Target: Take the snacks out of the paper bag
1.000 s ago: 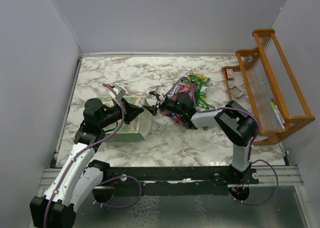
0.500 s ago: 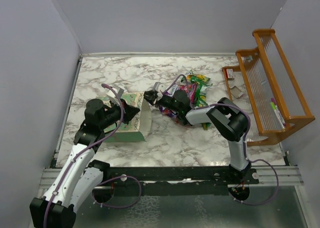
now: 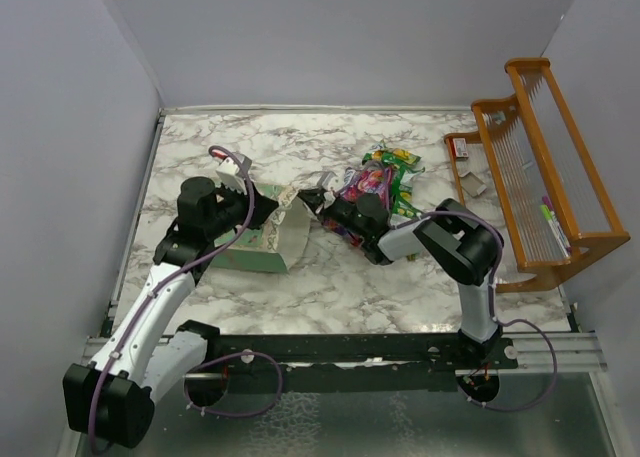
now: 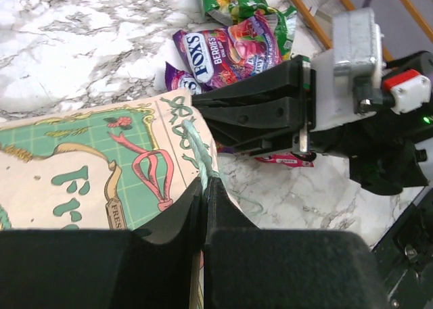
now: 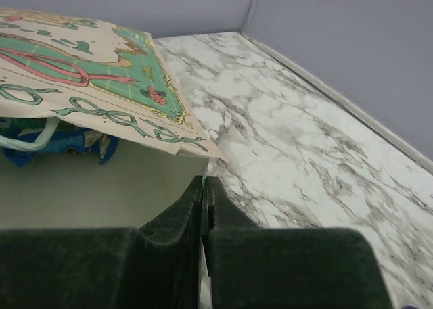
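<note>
The left gripper (image 4: 204, 184) is clenched on the handle of the paper bag (image 4: 81, 180). It pinches the pale-green handle loop (image 4: 195, 143) between its fingers. Facing it across the mouth, the right gripper (image 5: 203, 186) is also pressed closed. A sliver of cream paper shows between its fingers, so it appears to grip the lower lip.

The bag lies on its side on the marble table (image 3: 300, 142), with its mouth toward the right arm. Under the printed wall, 1 blue packet (image 5: 64, 145) shows inside; whether more sit behind it cannot be told. The other snacks (image 3: 378, 185) lie in a heap on the table just beyond the right gripper, outside the bag.

The step in hand looks like spreading the mouth so the last packet can come out. To do it well, the 2 pinches should pull apart gently and evenly, since thin paper held by a handle and an edge may tear or slip. The upper wall should rise enough to clear the packet. Then either the closed end gets tipped up, or 1 gripper lets go and reaches in.

Compared with the overhead view 0.5 s ago:
- The left gripper has moved farther from the arm bases, and its elbow has followed.
- The right gripper has shifted slightly toward the heap.
- The cream flap at the mouth shows broader.
</note>
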